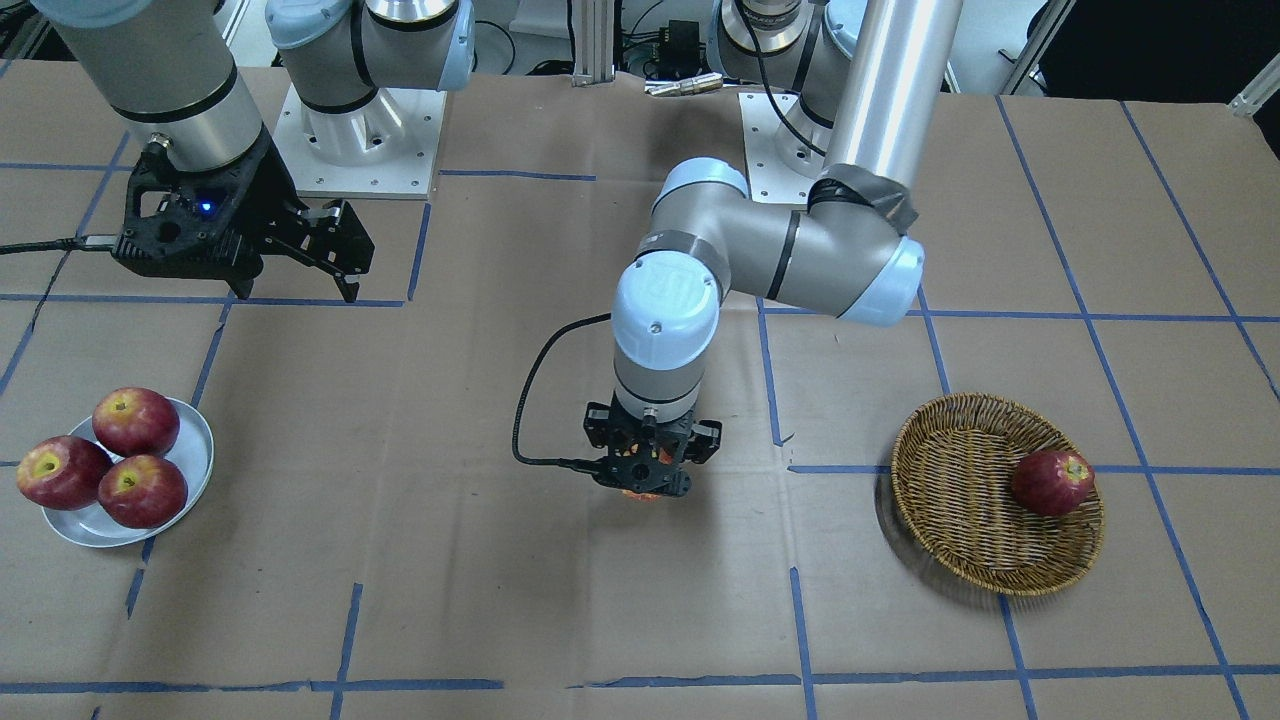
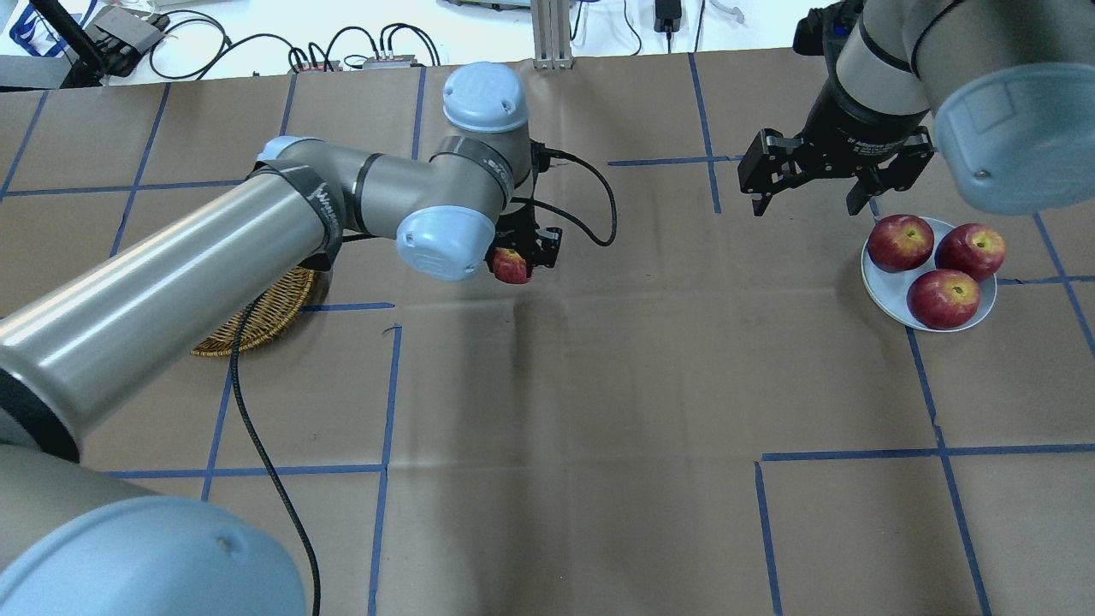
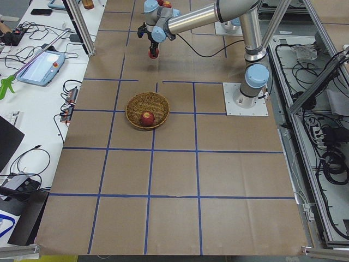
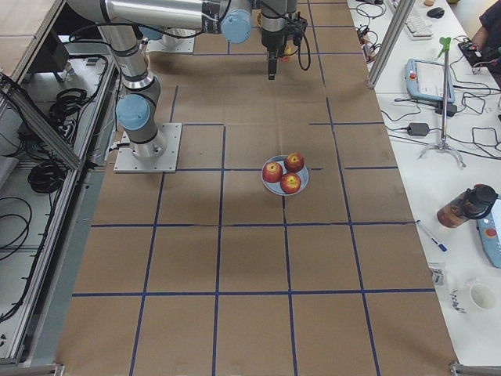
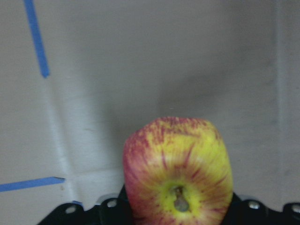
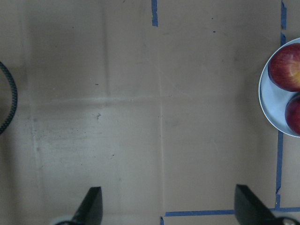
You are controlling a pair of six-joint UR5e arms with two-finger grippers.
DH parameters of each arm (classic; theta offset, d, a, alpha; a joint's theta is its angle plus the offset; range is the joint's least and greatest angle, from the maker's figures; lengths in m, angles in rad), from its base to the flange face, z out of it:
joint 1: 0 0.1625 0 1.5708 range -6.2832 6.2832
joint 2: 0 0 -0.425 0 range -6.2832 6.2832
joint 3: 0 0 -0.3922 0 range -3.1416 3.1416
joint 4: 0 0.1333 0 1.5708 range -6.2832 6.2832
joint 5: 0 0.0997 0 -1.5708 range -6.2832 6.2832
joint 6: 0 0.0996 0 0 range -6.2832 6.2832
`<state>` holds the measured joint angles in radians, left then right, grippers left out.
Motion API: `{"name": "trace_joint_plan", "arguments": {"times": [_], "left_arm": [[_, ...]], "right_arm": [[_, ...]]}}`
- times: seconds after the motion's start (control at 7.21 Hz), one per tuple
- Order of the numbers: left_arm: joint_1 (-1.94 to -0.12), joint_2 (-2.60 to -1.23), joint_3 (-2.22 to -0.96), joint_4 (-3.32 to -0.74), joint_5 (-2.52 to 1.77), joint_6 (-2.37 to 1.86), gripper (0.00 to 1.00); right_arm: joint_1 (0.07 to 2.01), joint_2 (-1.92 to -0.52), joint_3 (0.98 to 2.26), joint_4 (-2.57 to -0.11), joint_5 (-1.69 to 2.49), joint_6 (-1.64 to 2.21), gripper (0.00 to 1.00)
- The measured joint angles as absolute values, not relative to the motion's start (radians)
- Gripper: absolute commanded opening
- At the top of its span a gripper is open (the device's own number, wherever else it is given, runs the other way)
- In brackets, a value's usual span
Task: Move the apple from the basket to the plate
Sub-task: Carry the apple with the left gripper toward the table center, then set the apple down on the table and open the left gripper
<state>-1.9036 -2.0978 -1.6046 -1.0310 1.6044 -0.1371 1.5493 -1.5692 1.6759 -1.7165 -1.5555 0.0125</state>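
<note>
Yellow-streaked apple, half hidden overhead, is clamped in the left end effector; the right end effector is spread apart.

Basket: left side of table, one darker apple inside. Plate: right side, three apples on it. The apple: between them, above the table, in left gripper.

Basket mostly hidden behind left arm; plate cut by frame edge in right wrist view.
</note>
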Motion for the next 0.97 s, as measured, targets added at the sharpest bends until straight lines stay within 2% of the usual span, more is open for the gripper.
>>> {"name": "trace_joint_plan", "arguments": {"times": [0.14,0.28,0.42,0.97], "left_arm": [[-1.929,-2.125,-1.605,-1.003,1.604,-0.153,0.4],[-1.944,-2.14,-1.605,-0.99,1.6,-0.163,0.83],[-1.953,-2.145,-1.605,-0.986,1.593,-0.167,0.99],[-1.953,-2.094,-1.604,-1.008,1.589,-0.165,0.99]], "right_arm": [[1.549,-1.569,1.676,-1.717,-1.555,0.012,1.0],[1.549,-1.569,1.676,-1.717,-1.555,0.013,1.0],[1.549,-1.569,1.676,-1.717,-1.555,0.013,1.0],[1.549,-1.569,1.676,-1.717,-1.555,0.013,1.0]]}}
